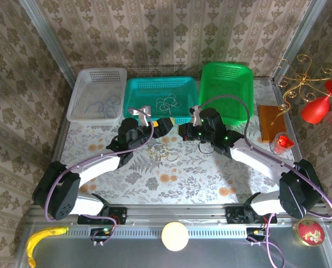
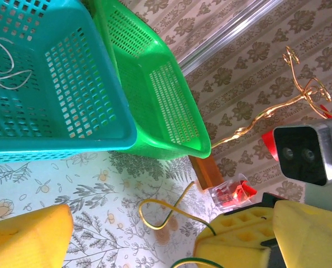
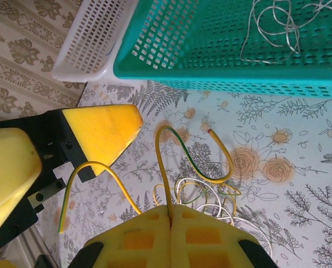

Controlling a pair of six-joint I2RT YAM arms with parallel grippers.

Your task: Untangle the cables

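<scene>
Just in front of teal basket (image 1: 130, 92): loose cables (image 1: 163, 152) heaped on table (image 1: 210, 173) | left gripper (image 1: 161, 124) spread wide, holding nothing | right gripper (image 3: 170, 215) pinched on yellow-green cable (image 3: 165, 167) | right: green basket (image 1: 227, 92), then wooden block (image 1: 271, 121) | left: white basket (image 1: 102, 75) with blue cables (image 1: 104, 103) | inside: whitish cables (image 1: 166, 103)

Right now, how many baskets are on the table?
3: a white basket at the far left, a teal basket in the middle, a green basket to its right. None seems hidden.
</scene>
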